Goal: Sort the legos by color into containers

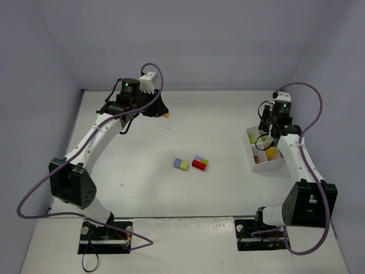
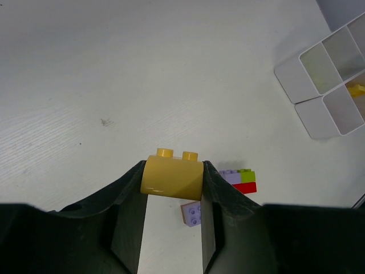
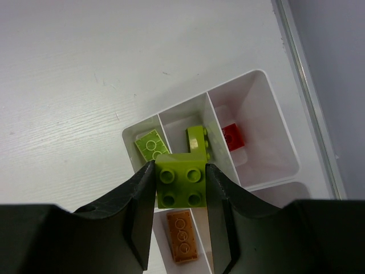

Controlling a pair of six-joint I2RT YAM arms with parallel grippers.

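My left gripper (image 2: 173, 172) is shut on a yellow brick (image 2: 172, 177), studs pointing away, held above the table far left of the tray; in the top view the left gripper (image 1: 162, 112) is at the back left. Below it lie a lavender brick (image 2: 193, 214) and a lavender, lime and red cluster (image 2: 244, 181). My right gripper (image 3: 181, 181) is shut on a lime green 2x2 brick (image 3: 181, 185) above the white divided tray (image 3: 274, 131). In the tray's compartments lie a flat lime brick (image 3: 151, 145), another lime brick (image 3: 198, 140), a red brick (image 3: 234, 137) and an orange-brown brick (image 3: 182, 235).
In the top view, two small brick clusters, lavender-lime (image 1: 181, 164) and red-lime (image 1: 199, 163), sit mid-table between the arms. The tray (image 1: 268, 166) stands at the right, close to the side wall, with the right gripper (image 1: 266, 137) over it. Grey walls enclose the table.
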